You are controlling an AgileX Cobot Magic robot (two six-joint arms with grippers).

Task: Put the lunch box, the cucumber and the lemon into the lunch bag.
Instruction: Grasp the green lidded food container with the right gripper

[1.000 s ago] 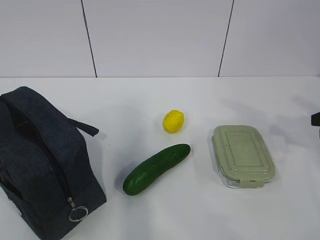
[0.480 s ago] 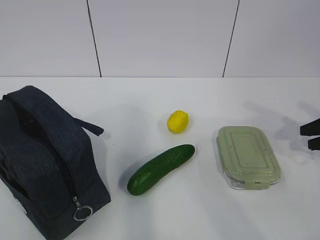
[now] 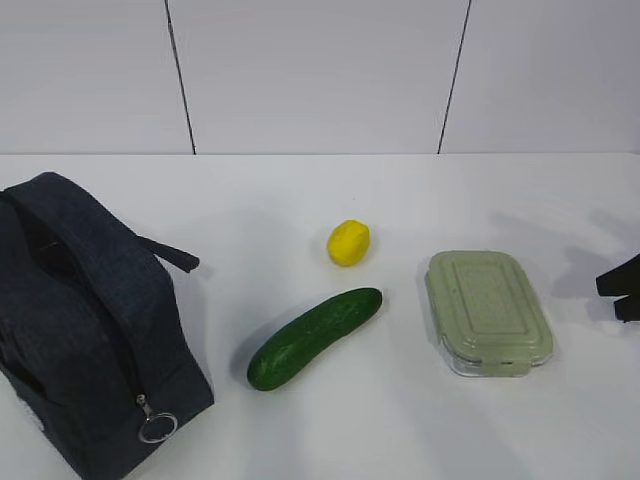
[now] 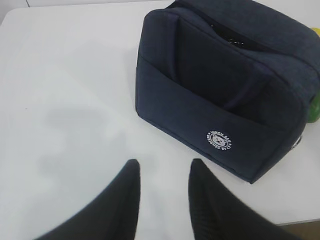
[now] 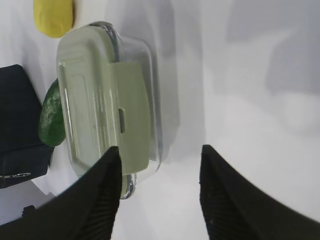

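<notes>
The dark navy lunch bag (image 3: 80, 320) stands at the left, its zipper ring hanging at its near corner. On the table lie the yellow lemon (image 3: 348, 243), the dark green cucumber (image 3: 313, 338) and the sage-lidded lunch box (image 3: 488, 310). My right gripper (image 3: 622, 285) shows at the right edge, beside the lunch box. In the right wrist view it (image 5: 160, 150) is open, and the lunch box (image 5: 100, 100) lies just beyond its left finger, outside the gap. My left gripper (image 4: 164, 167) is open over bare table in front of the lunch bag (image 4: 225, 90).
The white table (image 3: 300, 200) runs back to a white panelled wall (image 3: 320, 70). The right wrist view also shows the lemon (image 5: 54, 17), the cucumber (image 5: 51, 117) and a corner of the bag (image 5: 17, 120) beyond the lunch box.
My right gripper has come further into the exterior view at the right edge and sits lower than before. The bag, lemon, cucumber and lunch box have stayed where they were.
</notes>
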